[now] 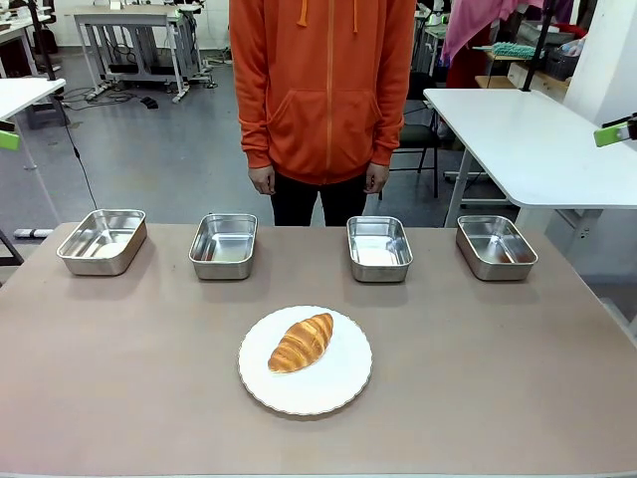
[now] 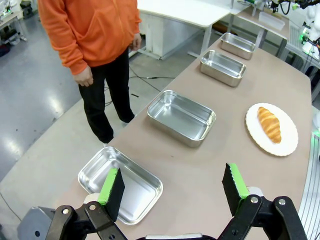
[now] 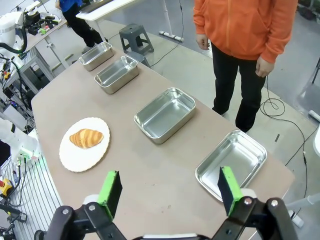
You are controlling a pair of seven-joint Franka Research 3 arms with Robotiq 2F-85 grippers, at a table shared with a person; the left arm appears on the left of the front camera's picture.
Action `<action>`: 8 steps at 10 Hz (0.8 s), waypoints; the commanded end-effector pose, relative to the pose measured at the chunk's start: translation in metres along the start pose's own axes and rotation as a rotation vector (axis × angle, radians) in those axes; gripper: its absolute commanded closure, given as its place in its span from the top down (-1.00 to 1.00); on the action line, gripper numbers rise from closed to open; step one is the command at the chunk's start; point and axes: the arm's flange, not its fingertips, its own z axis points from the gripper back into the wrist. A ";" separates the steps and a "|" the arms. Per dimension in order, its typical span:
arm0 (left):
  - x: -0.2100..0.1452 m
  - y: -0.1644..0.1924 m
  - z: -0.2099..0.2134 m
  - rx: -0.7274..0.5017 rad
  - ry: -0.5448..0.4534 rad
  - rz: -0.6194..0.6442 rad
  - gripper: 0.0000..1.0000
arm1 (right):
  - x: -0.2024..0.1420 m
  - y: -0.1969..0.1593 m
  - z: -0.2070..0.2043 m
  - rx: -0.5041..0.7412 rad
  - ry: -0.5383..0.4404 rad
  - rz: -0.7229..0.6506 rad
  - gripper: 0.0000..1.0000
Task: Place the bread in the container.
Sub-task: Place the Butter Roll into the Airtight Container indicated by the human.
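Front camera first: the bread [image 1: 302, 342] lies slantwise on a round white plate [image 1: 343, 386] in the middle of the brown table [image 1: 498, 378], on the robot's side of a row of four steel pans [image 1: 223, 263], and apart from all of them. Which one is the container, I cannot tell. A person in an orange hoodie [image 1: 323, 90] stands at the far edge, both hands hanging at the sides. Over to the left wrist camera, which adds what the front one lacks: the left gripper [image 2: 173, 189], jaws spread wide with nothing between them, hangs above the left-end pan [image 2: 137, 190]. The right wrist camera mirrors it: the right gripper [image 3: 170, 191], jaws just as wide and holding nothing, sits above the table beside the right-end pan [image 3: 235, 155]. It also catches a grey stool [image 3: 135, 36] on the floor beyond the table.
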 end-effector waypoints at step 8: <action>0.001 -0.001 0.001 0.000 -0.003 -0.004 1.00 | 0.002 -0.001 -0.001 0.004 -0.021 0.012 1.00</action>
